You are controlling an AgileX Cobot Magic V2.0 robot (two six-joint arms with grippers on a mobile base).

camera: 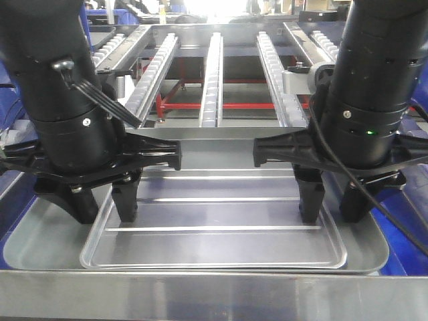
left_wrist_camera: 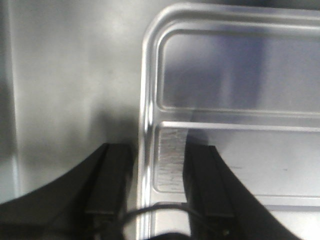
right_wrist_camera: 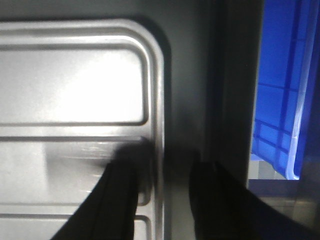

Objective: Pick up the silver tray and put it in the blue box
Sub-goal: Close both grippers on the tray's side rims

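1. Closest to us, a flat steel bar (camera: pixel 214 294) runs across the bottom of the front view.
2. Just behind it, the silver tray (camera: pixel 214 237) lies flat inside a larger grey metal pan (camera: pixel 30 251). From the front, its raised ridges run side to side.
3. The left gripper (camera: pixel 104 215) stands over the tray's left short edge with its jaws apart. One finger is outside the rim, above the grey pan, and the other is inside, above the tray floor. In the left wrist view the rim passes between the two fingers (left_wrist_camera: pixel 107 190) with a gap on each side, so nothing is pinched.
4. The right gripper (camera: pixel 332 215) mirrors this at the tray's right short edge, with its jaws also spread across the rim. The right wrist view is blurred. There the inner finger (right_wrist_camera: pixel 125 200) is above the tray floor, with a gap between it and the rim. The outer finger stands clear of the rim, over the pan.
5. The blue box (right_wrist_camera: pixel 280 100) shows in the right wrist view, to the right of the tray and past a dark grey wall. It is well apart from the tray and from both grippers.
6. Farther back, five roller tracks (camera: pixel 214 73) run away from us, and a red frame (camera: pixel 221 105) sits beneath them.
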